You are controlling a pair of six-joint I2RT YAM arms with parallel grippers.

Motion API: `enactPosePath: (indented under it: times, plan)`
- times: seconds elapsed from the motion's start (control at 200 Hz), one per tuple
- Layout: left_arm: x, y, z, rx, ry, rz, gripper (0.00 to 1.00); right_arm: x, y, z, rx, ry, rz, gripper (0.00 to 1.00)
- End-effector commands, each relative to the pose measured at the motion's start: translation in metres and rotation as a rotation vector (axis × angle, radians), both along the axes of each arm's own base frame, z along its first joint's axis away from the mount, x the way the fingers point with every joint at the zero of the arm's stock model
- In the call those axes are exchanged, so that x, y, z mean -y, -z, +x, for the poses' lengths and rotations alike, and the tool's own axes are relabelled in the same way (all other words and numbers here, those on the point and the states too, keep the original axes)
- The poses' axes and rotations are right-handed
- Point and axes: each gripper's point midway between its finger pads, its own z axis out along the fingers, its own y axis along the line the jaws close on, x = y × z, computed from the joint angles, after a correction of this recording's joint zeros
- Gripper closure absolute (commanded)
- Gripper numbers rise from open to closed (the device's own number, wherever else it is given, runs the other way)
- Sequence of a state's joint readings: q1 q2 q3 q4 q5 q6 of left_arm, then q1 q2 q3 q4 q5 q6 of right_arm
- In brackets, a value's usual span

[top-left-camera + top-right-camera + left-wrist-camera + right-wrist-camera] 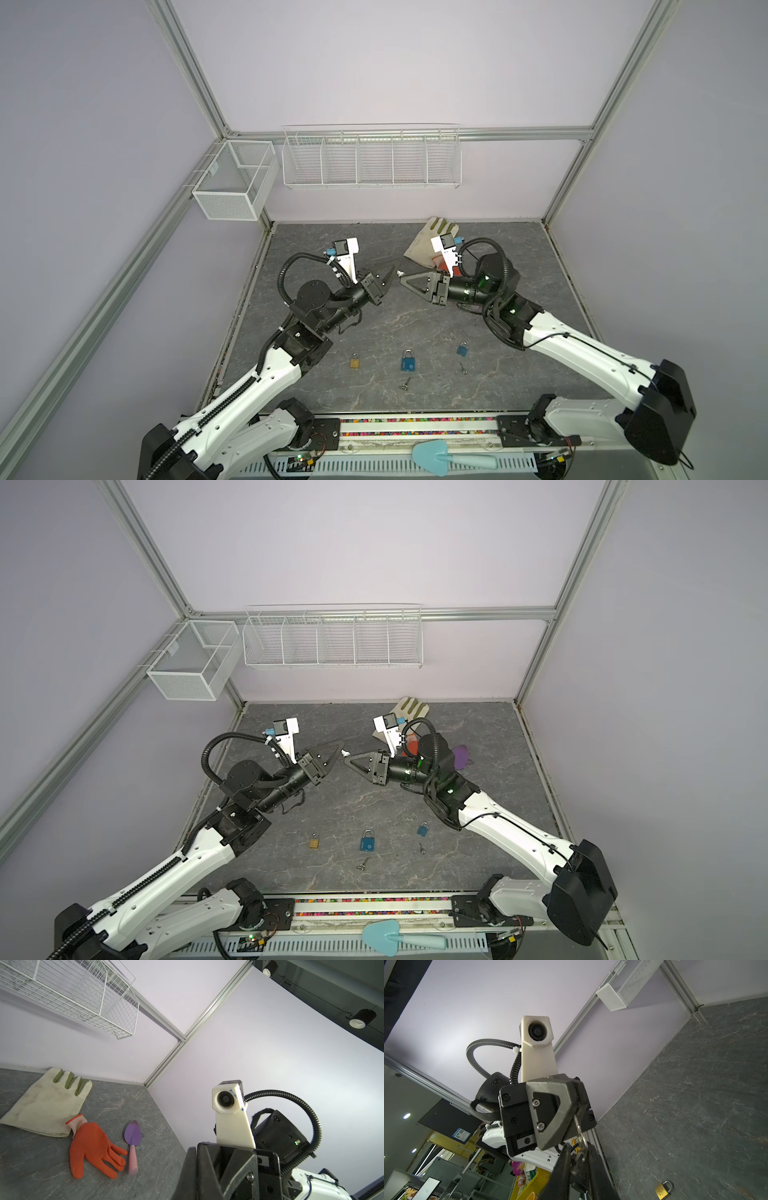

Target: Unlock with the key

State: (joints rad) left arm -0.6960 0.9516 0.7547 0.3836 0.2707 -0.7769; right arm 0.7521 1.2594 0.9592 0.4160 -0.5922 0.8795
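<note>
Three padlocks are lying near the front edge of the worktop [415, 324], none opened as far as the top views show: a brass padlock [354, 362] toward the front-left, a big blue padlock [408, 362] at mid-front, and a small blue padlock [462, 349] to its right, all shackles looking shut. A loose key [405, 384] is lying just in front of the big blue one and a second loose key [462, 368] just in front of the small blue one. Nothing is lying by the brass one, so the key [578, 1128] in the air is probably its match. That key is hanging above the middle of the worktop, well apart from every lock. The left gripper [390, 272] is pinching its blade with fingers pressed together. The right gripper [404, 279] is meeting it tip to tip, its fingers [562, 1169] standing narrowly either side of the key's ring end; whether they are actually clamping, I cannot tell. So the pickup is looking done and a hand-over or regrip is looking underway. Carrying the key down, inserting, turning and popping a shackle are all remaining.
</note>
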Motion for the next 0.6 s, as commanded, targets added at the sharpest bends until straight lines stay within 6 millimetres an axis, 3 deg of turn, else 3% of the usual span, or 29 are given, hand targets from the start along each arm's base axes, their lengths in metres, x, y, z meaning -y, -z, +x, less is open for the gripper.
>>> enactPosePath:
  times: [0.0,0.595]
  plan:
    - [-0.0001,-0.0117,-0.0047,0.015,0.018,-0.015,1.00,-0.0003,-0.0166,-0.0005,0.042,-0.014,0.040,0.82]
    - [-0.0018,-0.0107,-0.0070,0.013,0.020,-0.020,1.00,-0.0014,-0.0156,0.0011,0.036,-0.012,0.038,0.87]
